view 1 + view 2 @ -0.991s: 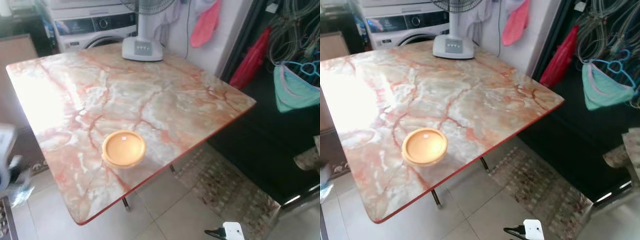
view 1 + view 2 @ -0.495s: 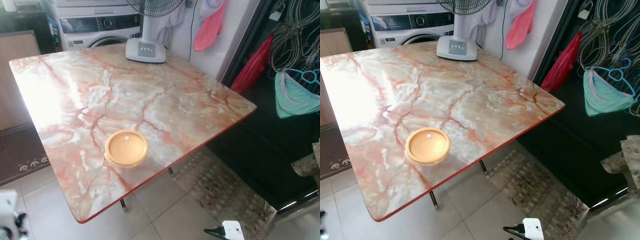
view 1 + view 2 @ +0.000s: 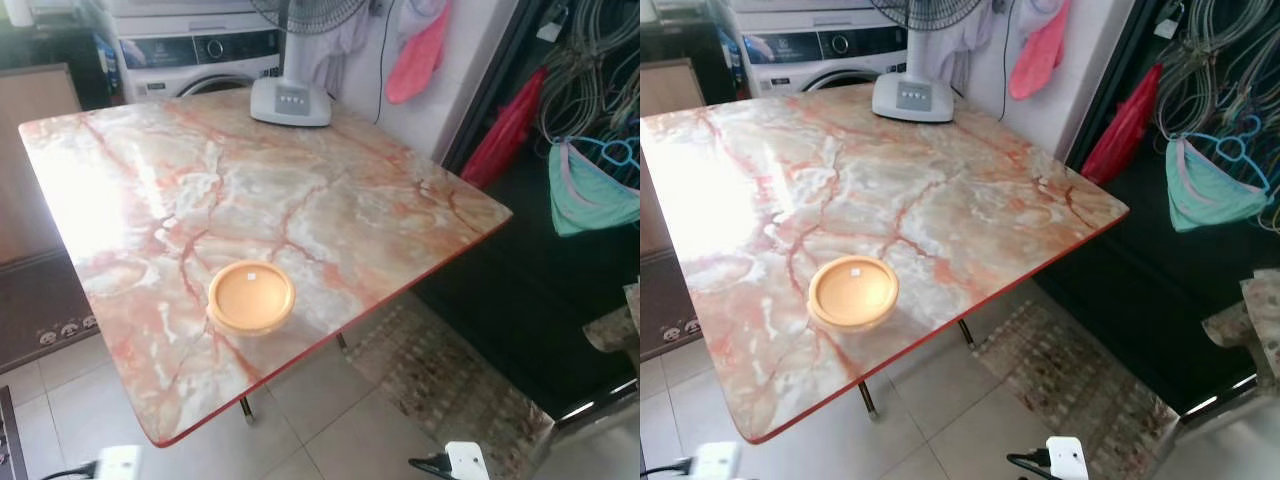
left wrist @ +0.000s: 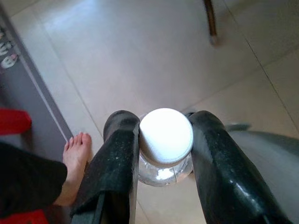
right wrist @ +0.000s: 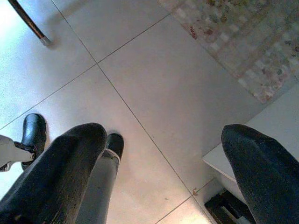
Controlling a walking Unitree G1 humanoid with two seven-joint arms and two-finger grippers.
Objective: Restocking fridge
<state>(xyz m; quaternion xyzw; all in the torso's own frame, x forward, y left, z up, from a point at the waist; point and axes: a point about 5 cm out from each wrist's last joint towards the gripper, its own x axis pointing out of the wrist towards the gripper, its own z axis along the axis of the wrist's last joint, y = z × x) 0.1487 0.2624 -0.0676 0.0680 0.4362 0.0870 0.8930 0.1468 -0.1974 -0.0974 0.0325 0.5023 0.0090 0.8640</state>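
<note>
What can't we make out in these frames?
- Bottle, left wrist view: body and contents hidden behind its white cap and the left gripper.
- Fan, eye views: head cut by top edge.
- Orange container on the table: lid hides contents.
- Person's foot: leg cut by frame edge.

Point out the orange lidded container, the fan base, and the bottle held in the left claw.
orange lidded container (image 3: pixel 250 296), left eye view, centre of its lid.
fan base (image 3: pixel 289 101), left eye view, front control panel.
bottle (image 4: pixel 166 136), left wrist view, top of its white cap, between the left claw's fingers.
</note>
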